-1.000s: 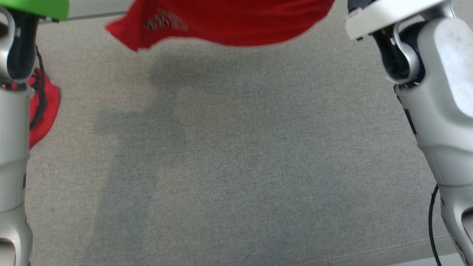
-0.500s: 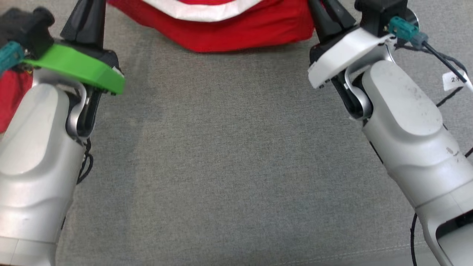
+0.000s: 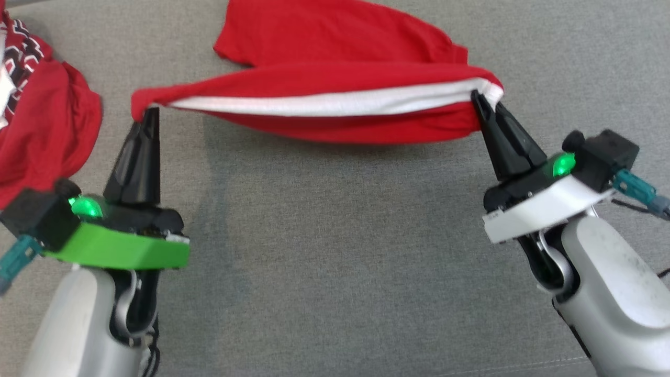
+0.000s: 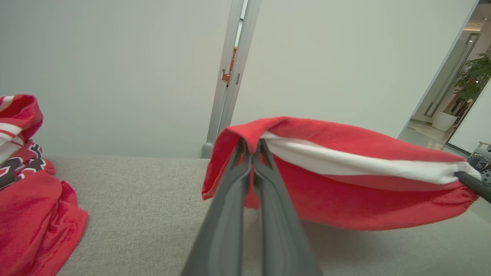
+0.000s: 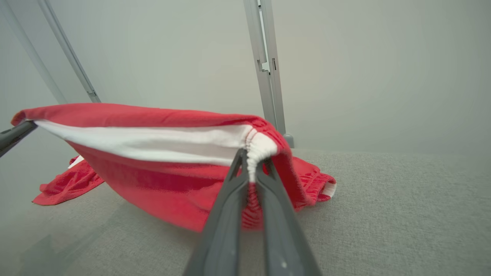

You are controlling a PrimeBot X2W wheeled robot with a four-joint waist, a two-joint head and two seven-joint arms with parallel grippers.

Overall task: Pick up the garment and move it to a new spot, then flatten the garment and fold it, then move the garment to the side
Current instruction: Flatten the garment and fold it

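Stretching taut along white edge, garment (image 3: pixel 340 125), open grey surface (image 3: pixel 335 251) beneath

camera: shifted | garment (image 3: pixel 335 78): lowered, far half now on grey surface (image 3: pixel 335 251) at 12 o'clock | left gripper (image 3: pixel 149 112), right gripper (image 3: pixel 479 99): tips now in view

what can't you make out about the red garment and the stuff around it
- Type and front of the garment: head view, it hangs bunched and folded over itself between the left gripper and right gripper.
- Its far end on the grey surface: right wrist view, the hanging fold covers most of it.
- Print on the other red garment: head view, crumpled and cut by the left edge.
- Room past the doorway: left wrist view, too small.
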